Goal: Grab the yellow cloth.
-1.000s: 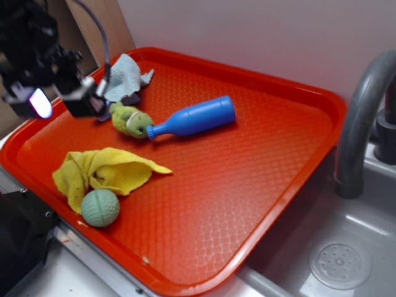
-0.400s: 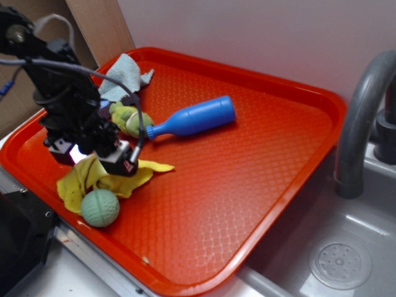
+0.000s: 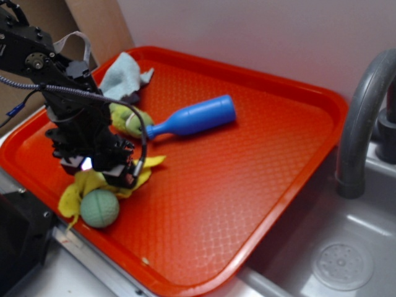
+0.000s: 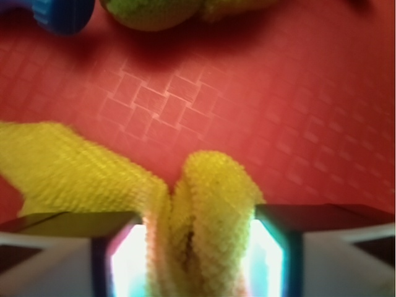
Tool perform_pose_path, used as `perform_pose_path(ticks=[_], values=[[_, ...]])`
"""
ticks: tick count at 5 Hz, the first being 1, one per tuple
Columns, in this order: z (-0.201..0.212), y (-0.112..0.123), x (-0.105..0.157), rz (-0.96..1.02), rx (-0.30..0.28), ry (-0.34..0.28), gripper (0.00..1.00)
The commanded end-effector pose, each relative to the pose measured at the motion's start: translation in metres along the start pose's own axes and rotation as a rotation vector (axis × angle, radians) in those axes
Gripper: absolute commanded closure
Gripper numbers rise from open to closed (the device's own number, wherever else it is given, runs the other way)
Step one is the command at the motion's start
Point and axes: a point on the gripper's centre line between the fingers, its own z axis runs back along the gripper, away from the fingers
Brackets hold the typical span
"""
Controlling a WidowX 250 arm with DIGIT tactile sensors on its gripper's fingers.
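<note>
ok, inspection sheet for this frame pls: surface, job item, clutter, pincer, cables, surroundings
Surface: red tray with a waffle texture, right part bare.
Job item: yellow cloth bunched at the tray's near left edge, a fold standing between the fingers.
Clutter: pale green ball touching the cloth; blue bottle on its side; green plush toy; blue-grey cloth at the far corner.
Pincer: pincer down on the cloth, closed on the fold.
Cables: black cable looping beside the arm.
Surroundings: grey faucet and sink drain to the right.
</note>
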Motion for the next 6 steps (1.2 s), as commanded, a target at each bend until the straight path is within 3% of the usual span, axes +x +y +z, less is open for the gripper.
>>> perform_pose_path(ticks=[1, 2, 3, 4, 5, 6], values=[[0.073, 0.022, 0.015, -0.233, -0.119, -0.049, 1.0], [0.115, 0.053, 0.041, -0.37, -0.329, -0.054, 1.0], [0.17, 0.047, 0.064, -0.411, -0.166, -0.048, 1.0], [0.212, 0.047, 0.082, -0.373, -0.153, -0.028, 1.0], [0.199, 0.039, 0.081, -0.362, -0.113, -0.04, 1.0], [0.197, 0.035, 0.076, -0.363, -0.11, -0.036, 1.0]])
